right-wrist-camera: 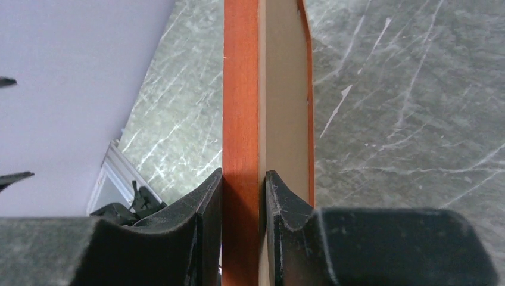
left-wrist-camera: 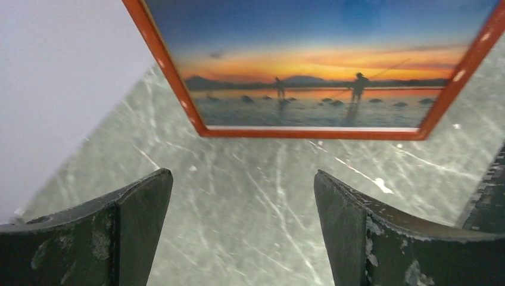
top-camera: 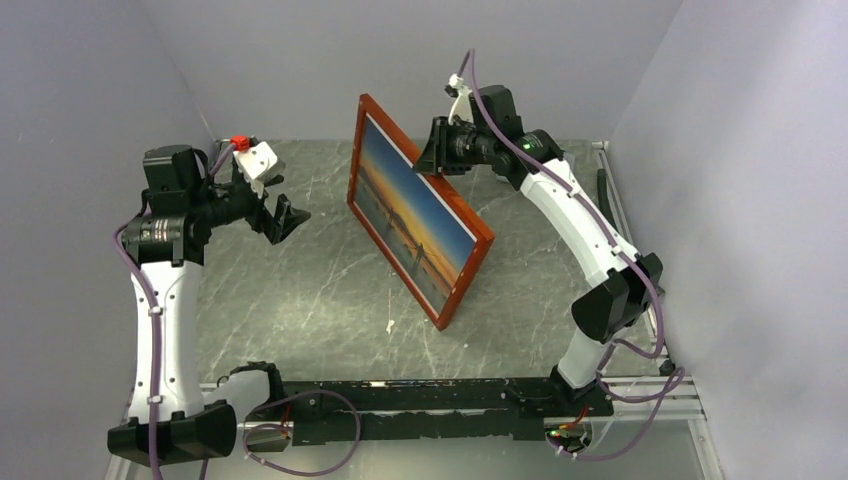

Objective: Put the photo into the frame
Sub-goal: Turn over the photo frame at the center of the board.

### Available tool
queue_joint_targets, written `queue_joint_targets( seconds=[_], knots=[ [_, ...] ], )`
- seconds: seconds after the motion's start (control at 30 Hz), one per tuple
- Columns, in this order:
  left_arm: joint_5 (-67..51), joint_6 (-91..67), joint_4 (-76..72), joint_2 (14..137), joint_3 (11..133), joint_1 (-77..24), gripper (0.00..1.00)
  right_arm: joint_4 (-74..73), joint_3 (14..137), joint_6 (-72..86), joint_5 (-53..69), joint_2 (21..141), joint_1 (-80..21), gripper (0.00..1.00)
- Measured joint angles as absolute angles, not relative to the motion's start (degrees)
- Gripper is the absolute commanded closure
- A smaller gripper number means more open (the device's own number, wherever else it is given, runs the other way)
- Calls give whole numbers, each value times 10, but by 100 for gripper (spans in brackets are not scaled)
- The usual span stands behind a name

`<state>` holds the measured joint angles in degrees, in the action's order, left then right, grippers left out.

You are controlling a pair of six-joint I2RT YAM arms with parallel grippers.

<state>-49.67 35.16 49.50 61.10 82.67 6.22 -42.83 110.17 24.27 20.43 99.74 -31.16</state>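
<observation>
The frame (top-camera: 468, 280), a thin reddish-orange border, is held tilted over the middle of the table. The sunset photo (top-camera: 415, 215) shows in its front, facing left. My right gripper (top-camera: 432, 150) is shut on the frame's upper long edge; in the right wrist view its fingers pinch the orange edge (right-wrist-camera: 240, 89), with the tan back to the right. My left gripper (top-camera: 290, 218) hangs to the left of the frame, apart from it and open. In the left wrist view the photo (left-wrist-camera: 309, 65) and border (left-wrist-camera: 298, 133) lie ahead of the spread, empty left gripper (left-wrist-camera: 243, 176).
The grey marbled tabletop (top-camera: 300, 290) is enclosed by pale walls at the left, back and right. A small white scrap (top-camera: 389, 325) lies near the frame's lower corner. A black rail (top-camera: 420, 395) with the arm bases runs along the near edge.
</observation>
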Motion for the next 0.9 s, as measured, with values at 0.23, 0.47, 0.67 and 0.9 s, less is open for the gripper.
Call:
queue_joint_targets(
  seconds=[0.23,0.47,0.67,0.9],
  knots=[
    [-512,308,571,657,829,91,6,-372,1023,233,167,964,-278,79],
    [-514,307,618,711,827,135,6,-291,860,252,141,918,-246,83],
    [-511,322,626,707,788,144,6,-208,730,285,142,909,-239,84],
    [-483,327,634,715,764,147,6,-87,570,329,129,903,-239,73]
  ],
)
